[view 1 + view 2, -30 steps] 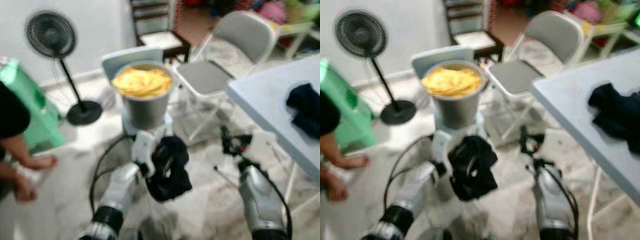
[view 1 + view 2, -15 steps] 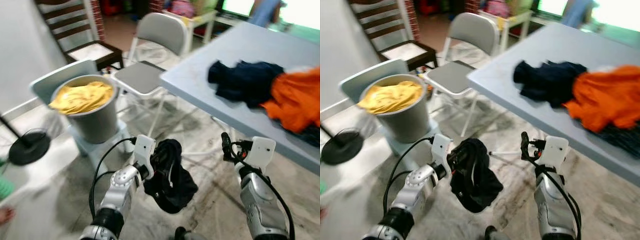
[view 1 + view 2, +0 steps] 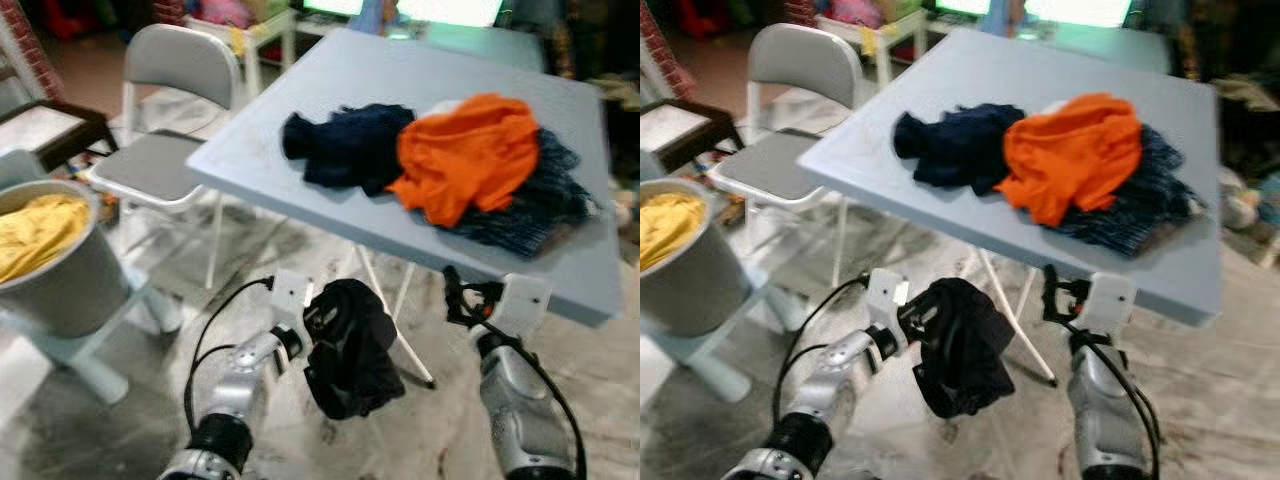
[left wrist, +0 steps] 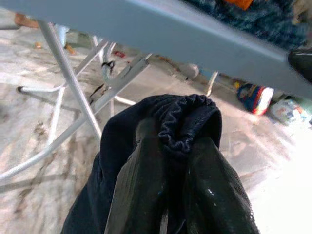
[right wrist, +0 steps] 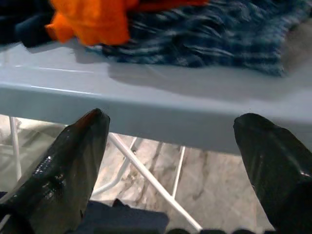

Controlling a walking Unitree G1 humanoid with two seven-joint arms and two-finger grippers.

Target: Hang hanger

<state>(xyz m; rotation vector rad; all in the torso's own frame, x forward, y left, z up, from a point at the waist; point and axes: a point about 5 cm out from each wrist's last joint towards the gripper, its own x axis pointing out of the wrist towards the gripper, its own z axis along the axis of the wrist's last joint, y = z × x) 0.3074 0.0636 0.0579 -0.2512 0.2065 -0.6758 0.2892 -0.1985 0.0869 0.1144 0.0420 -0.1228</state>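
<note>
Black cloth (image 3: 350, 350) hangs bunched from the left gripper (image 4: 168, 185), whose fingers (image 4: 141, 180) are pinched on its gathered hem, held out low in front of the robot over the pale marbled floor (image 3: 130, 400). I can't make out a hanger inside the bundle.

Just beyond stands a light blue desk (image 3: 330, 100) on white folding legs. On it lie a dark navy garment (image 3: 345, 145), an orange one (image 3: 465, 155) partly over it, and a blue checked cloth (image 3: 540, 200) under the orange, near the desk's right edge.

Over on the right, the right gripper (image 5: 170, 146) is raised just below the near edge of the desk, its fingers (image 5: 68, 156) spread wide with nothing between them.

To the left, a grey folding chair (image 3: 170, 110) sits beside the desk, and nearer the robot a grey bucket (image 3: 60, 280) holding yellow cloth (image 3: 35, 230) rests on a pale stool (image 3: 90, 350).
</note>
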